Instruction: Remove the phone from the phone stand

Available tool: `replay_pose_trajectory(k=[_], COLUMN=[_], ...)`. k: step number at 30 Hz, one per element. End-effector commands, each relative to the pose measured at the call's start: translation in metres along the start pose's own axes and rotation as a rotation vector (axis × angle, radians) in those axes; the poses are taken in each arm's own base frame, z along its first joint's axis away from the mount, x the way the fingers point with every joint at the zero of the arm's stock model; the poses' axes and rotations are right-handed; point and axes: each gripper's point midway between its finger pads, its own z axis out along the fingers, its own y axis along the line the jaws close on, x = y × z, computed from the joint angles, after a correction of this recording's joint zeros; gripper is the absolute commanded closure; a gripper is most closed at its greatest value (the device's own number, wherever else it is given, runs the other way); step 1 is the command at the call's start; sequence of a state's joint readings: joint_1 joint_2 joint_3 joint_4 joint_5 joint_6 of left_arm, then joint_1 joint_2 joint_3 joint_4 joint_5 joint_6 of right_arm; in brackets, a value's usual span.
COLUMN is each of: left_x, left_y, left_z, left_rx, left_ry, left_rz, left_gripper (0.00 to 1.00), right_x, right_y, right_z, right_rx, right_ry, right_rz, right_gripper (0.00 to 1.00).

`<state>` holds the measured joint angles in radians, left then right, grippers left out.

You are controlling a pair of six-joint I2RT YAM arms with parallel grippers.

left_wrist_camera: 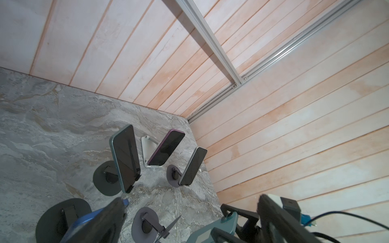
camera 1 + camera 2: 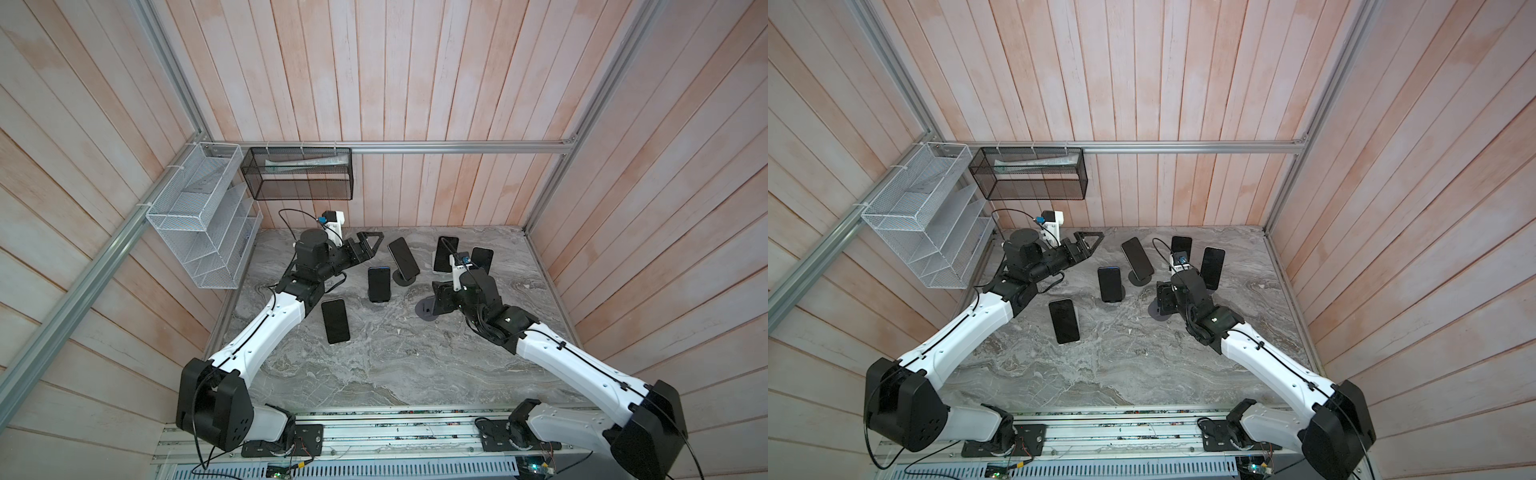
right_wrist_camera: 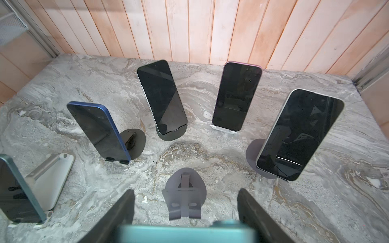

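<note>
Near the back left corner of the table [image 2: 374,374], the left gripper [image 2: 369,244] is being held with its jaws spread wide and nothing between them, well apart from the work. Right of the table's middle, the teal phone [image 3: 185,232] is being pinched across its width by the right gripper [image 3: 185,195]. It is being held just on the near side of the empty dark stand [image 3: 182,196] and apparently clear of it. The removal is therefore being judged as nearly done, with only the carrying away and setting down not yet done.

A slip is being risked, since the phone is being gripped by its smooth side edges alone and could be shaken loose by a quick swing. The stand's two small lip hooks are being kept close beneath, so the phone's lower edge could be caught on them and the light stand tipped.

Further right, the purple phone [image 3: 236,95] and the white-edged phone [image 3: 299,134] are being propped on their own stands near the arm, and could be knocked over by the wrist.

In both top views the held phone is being hidden under the right wrist. In the right wrist view only a blurred strip of it is being shown, cut off by the frame, so the depth of the pads' hold cannot be told
</note>
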<state>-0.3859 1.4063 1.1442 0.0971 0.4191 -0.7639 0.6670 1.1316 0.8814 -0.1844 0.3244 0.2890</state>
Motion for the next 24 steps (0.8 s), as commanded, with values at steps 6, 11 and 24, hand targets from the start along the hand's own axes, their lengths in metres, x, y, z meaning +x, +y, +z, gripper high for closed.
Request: replay_pose_trajectory(k=[6, 11, 24], left_x=[0.024, 0.03, 0.034], left_y=[-0.039, -0.049, -0.048], left_z=[0.004, 0.001, 0.003], left_rx=[0.048, 0.053, 0.036], left_ry=[0.034, 0.004, 0.014], left_rz=[0.144, 0.187, 0.208], left_gripper=[0.01, 0.01, 0.01], right_x=[0.046, 0.063, 0.122], right_y=[-0.025, -0.034, -0.036], right_z=[-0.025, -0.033, -0.022], right_rx=[0.074, 0.112, 0.131], right_ry=[0.142, 0.204, 0.418], right_rz=[0.062, 0.068, 0.065], right_gripper=[0.39, 0.39, 0.39])
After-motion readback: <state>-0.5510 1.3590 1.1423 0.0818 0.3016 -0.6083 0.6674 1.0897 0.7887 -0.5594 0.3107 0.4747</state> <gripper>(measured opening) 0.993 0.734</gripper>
